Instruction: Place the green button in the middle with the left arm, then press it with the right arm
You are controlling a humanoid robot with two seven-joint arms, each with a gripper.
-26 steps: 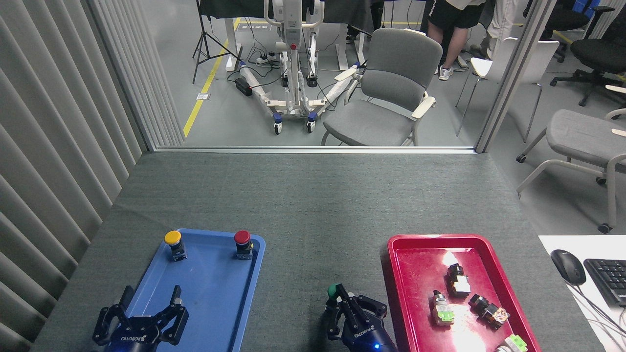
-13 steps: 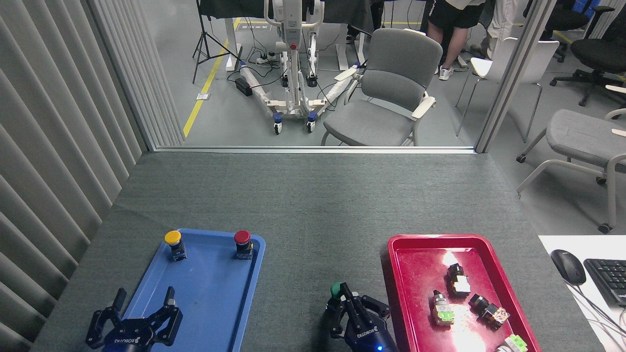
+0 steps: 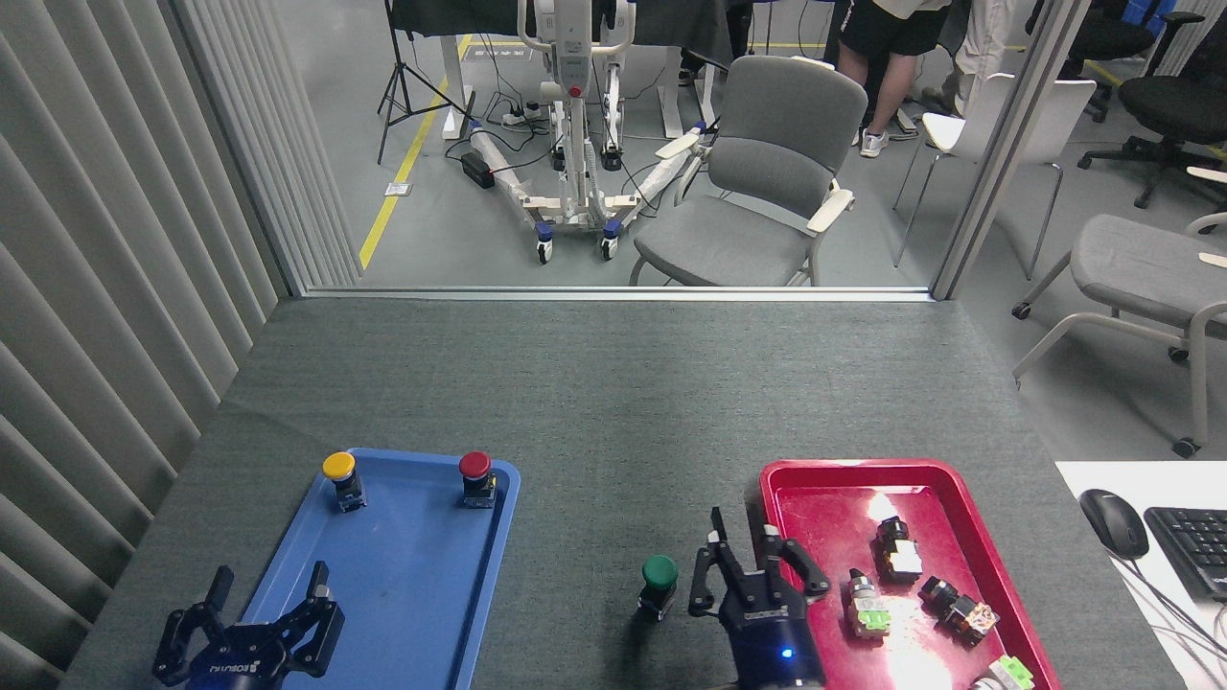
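My right gripper (image 3: 743, 546) has lifted off the green button (image 3: 659, 573), fingers parted, empty; press apparently done (left gripper (image 3: 264, 594) open, idle).

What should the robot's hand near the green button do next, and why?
Probably nothing more than a short pull back and away. The small push button with the round dark-green cap already stands alone on the bare grey-green felt tabletop, between the blue plastic tray and the red plastic tray. The right hand is beside it, open, not touching.
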